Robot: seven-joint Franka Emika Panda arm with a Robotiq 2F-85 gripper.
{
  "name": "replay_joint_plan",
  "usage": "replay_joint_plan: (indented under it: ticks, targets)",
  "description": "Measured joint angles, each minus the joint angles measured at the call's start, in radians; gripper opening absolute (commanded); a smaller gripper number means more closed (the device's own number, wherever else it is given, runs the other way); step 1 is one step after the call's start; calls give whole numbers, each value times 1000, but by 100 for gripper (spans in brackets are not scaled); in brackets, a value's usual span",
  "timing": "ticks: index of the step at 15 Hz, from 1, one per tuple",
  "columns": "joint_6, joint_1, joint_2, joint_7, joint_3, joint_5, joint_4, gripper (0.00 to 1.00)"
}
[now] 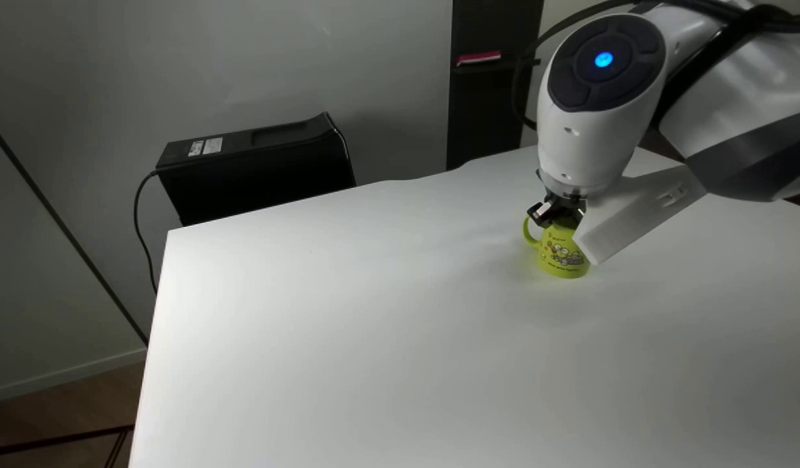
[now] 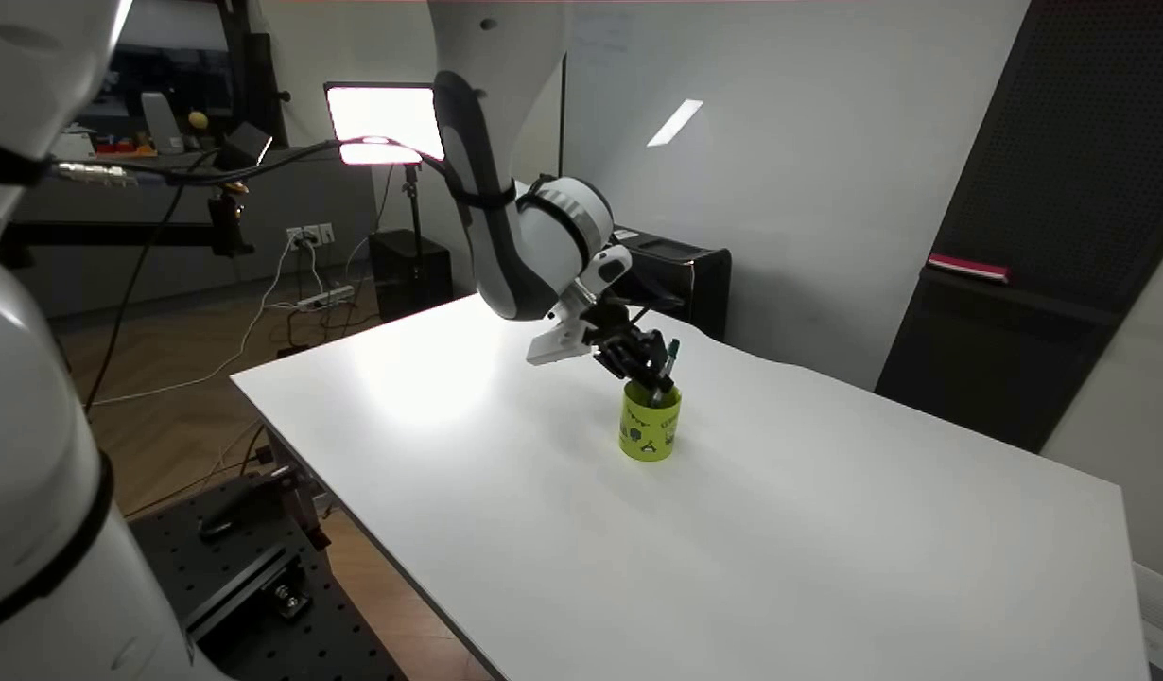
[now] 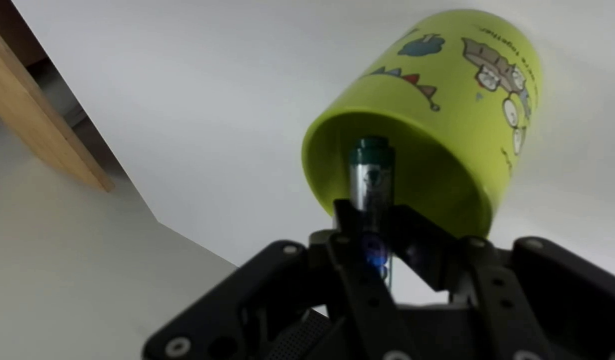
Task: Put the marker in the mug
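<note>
The table (image 2: 827, 530) gave a flat base, presumably so that things could stand unaided. The arm (image 1: 582, 143) bent over its far right part in an exterior view, seemingly to bring its load in from above. The gripper (image 3: 371, 212) was drawn narrow, its two fingers (image 3: 417, 240) pinching that load partway along, likely so the lower end could go in first. The mug (image 2: 647, 433) stood upright on the table, mouth up, probably to receive it. The marker (image 3: 371, 185) was that load: its lower green end sat inside the mug's mouth, its upper end stood above the fingers; whether it touched the inner wall I could not tell. I counted one table under the work, one arm, one gripper, one mug, one marker.
</note>
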Motion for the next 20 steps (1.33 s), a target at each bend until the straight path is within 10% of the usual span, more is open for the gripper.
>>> replay_joint_plan:
  ticks: [7, 20]
  targets:
    - [-52, -1, 1, -9, 19, 13, 0, 100]
    - [-178, 17, -90, -444, 86, 389, 51, 100]
